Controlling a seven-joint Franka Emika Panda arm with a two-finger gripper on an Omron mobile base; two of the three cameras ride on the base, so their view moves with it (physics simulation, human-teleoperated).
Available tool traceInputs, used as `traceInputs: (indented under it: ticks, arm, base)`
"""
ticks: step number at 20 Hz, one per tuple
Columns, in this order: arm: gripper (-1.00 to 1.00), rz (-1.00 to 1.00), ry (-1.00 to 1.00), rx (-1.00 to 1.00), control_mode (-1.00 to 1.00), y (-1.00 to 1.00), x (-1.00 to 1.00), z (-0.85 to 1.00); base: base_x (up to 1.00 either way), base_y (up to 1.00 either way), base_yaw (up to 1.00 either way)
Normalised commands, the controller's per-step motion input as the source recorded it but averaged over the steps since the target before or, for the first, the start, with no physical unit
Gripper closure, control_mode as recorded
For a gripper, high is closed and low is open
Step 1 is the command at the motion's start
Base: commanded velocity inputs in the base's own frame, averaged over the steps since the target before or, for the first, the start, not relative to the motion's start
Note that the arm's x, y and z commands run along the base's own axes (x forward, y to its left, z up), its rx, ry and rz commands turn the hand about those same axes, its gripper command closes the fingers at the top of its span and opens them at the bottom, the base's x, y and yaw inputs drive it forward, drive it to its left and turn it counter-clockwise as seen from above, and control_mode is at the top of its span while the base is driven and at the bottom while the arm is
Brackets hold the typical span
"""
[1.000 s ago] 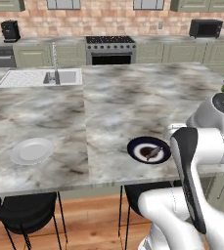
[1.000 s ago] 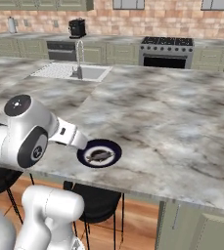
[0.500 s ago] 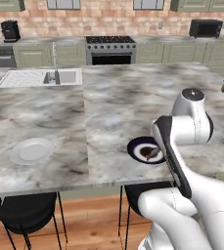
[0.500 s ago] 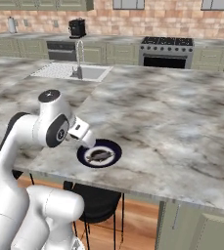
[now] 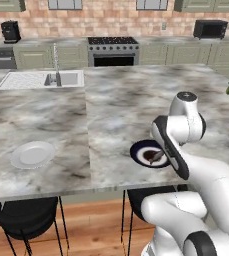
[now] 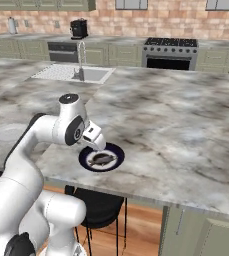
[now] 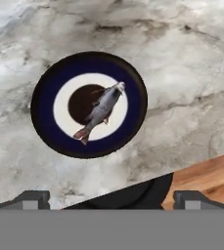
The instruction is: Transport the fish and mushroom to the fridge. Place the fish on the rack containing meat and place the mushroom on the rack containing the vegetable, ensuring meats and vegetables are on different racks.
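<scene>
Gripper (image 7: 111,199) hangs above the near edge of the island counter (image 5: 111,105), looking down; finger tips spread wide apart at the bottom of the hand view, nothing between them; jaws fully parted and empty.

Fish (image 7: 100,111) lies flat on a dark-blue plate (image 7: 45,122) with a white ring and dark centre, body angled across the middle, head toward one rim, reddish tail toward the other; in the right base view the fish (image 6: 102,159) sits just below and beside the hand, plate (image 6: 117,150) close to the counter's near edge.

Handling, as a guess: small, light, slender; skin probably slick, body likely to roll or squirt out under a pinch; tail too thin to hold. Best grip looks like the thick mid-body, fingers straddling it crosswise, coming straight down so the tips do not knock the plate.

White plate (image 5: 32,154) sits well apart to the left, bare; sink (image 5: 41,80) on the far left.
</scene>
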Motion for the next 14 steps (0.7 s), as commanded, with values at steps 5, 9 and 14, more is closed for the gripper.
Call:
traceInputs:
  ticks: [5, 9, 14]
  arm:
    - [-1.00, 0.00, 0.00, 0.01, -1.00, -0.15, 0.28, -0.38]
    - [-1.00, -0.01, 0.00, 0.01, -1.00, -0.09, 0.13, -0.39]
    - [-1.00, -0.05, 0.03, 0.02, -1.00, 0.00, 0.13, -0.41]
  base:
    - [0.00, 0.00, 0.00]
    - [0.00, 0.00, 0.00]
    - [0.00, 0.00, 0.00]
